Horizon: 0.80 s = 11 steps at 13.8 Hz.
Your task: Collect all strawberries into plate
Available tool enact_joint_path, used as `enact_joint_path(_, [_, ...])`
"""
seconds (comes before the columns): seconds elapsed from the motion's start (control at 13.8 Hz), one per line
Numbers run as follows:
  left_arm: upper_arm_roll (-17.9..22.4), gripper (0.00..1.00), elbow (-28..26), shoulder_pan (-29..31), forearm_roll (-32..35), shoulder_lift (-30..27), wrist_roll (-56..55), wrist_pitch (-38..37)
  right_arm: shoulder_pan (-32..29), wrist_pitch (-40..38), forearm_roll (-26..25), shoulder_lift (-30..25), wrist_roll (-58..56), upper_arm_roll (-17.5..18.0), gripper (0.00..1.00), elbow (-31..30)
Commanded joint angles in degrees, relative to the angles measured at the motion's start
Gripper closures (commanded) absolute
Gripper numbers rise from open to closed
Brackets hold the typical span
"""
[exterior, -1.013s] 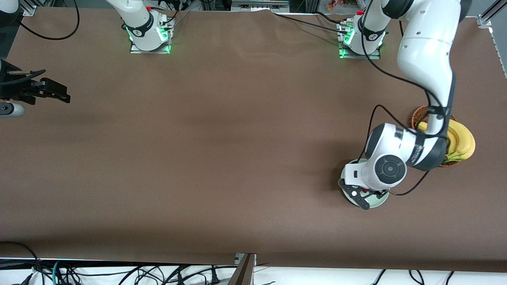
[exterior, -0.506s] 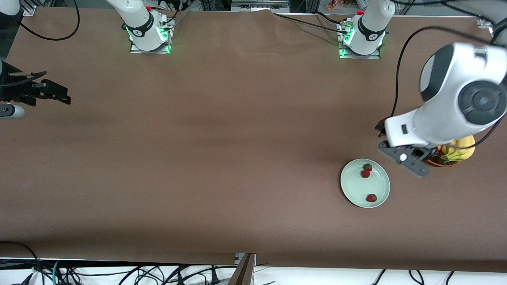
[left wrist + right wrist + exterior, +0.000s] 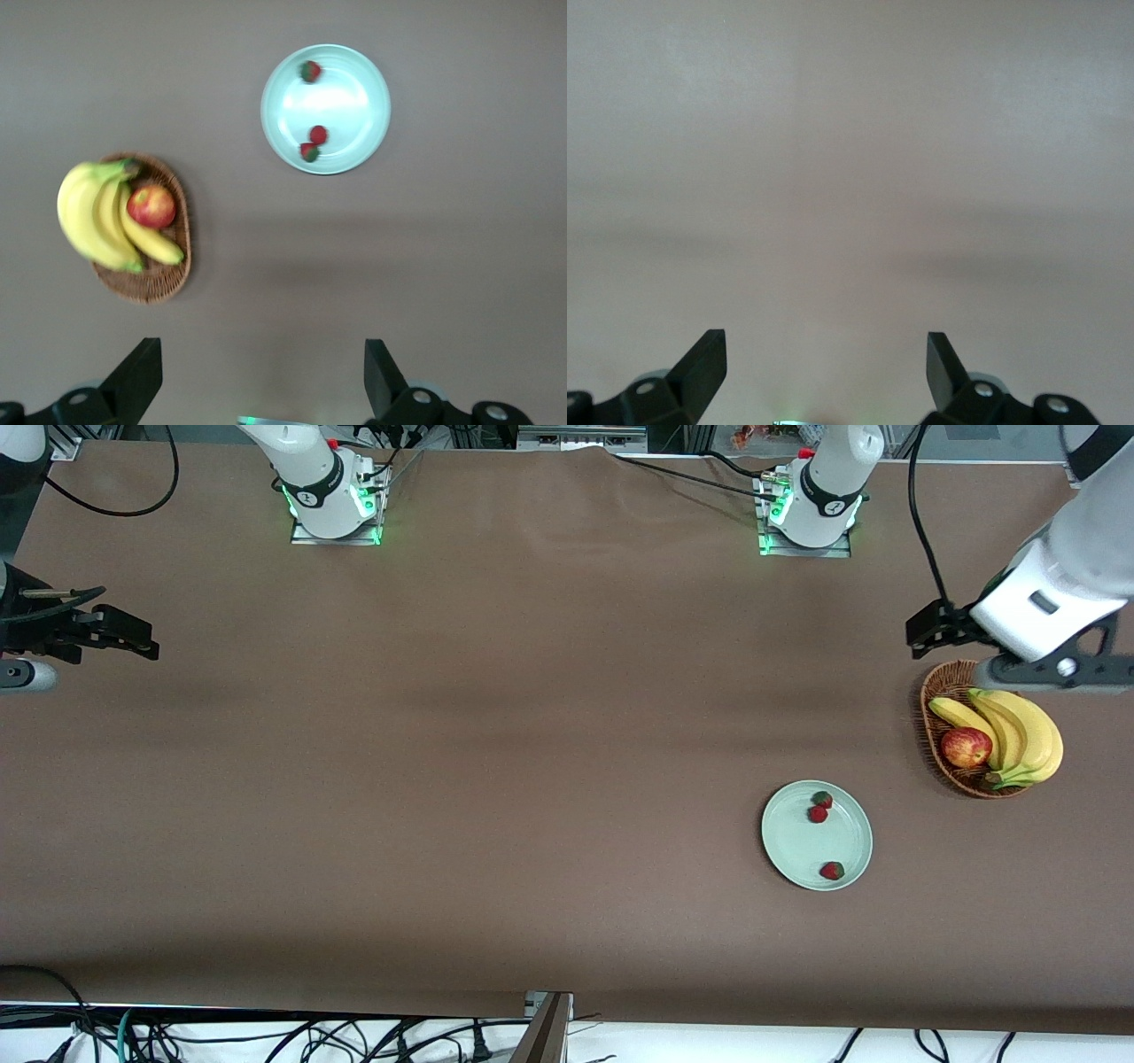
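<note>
The pale mint-green plate (image 3: 800,852) lies on the brown table and holds three strawberries: two close together (image 3: 823,799) (image 3: 817,814) and one apart (image 3: 831,870). The left wrist view shows the plate (image 3: 350,97) and the berries (image 3: 309,71) (image 3: 318,135) (image 3: 308,151) from high above. My left gripper (image 3: 928,634) is open and empty, up in the air over the table beside the wicker basket; its fingertips frame bare table in its own view (image 3: 261,352). My right gripper (image 3: 120,634) is open and empty and waits at the right arm's end of the table (image 3: 824,343).
A brown wicker basket (image 3: 935,691) with bananas (image 3: 1028,731) and a red apple (image 3: 966,747) stands toward the left arm's end, farther from the front camera than the plate. It also shows in the left wrist view (image 3: 155,282). Cables lie along the table's near edge.
My left gripper has risen off the plate and swung away past the basket toward its end of the table, leaving three strawberries uncovered in the plate. The right arm has not moved.
</note>
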Motion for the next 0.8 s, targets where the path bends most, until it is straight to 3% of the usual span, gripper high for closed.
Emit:
enact_joint_path(0.0, [-0.7,0.00,-8.6,3.6,-3.5,-5.3,-3.7,5.1,-0.5,0.3,-0.9,-0.3,-0.9,0.5,0.00,-0.1])
enact_joint_path(0.29, [-2.3,0.00,-14.0,7.5,-7.1,-7.7,4.5,10.7,-0.4,0.4,-0.9,-0.3,-0.9,0.5,0.00,-0.1])
enact_joint_path(0.43, [-2.3,0.00,-22.4,7.1,-6.6,-13.9,4.5,16.0,-0.5,0.3,-0.8,-0.3,-0.9,0.5,0.00,-0.1])
enact_joint_path(0.72, [-2.3,0.00,-23.3,6.0,-6.5,-14.5,4.6,15.1,-0.4,0.3,-0.8,-0.3,-0.9,0.5,0.00,-0.1])
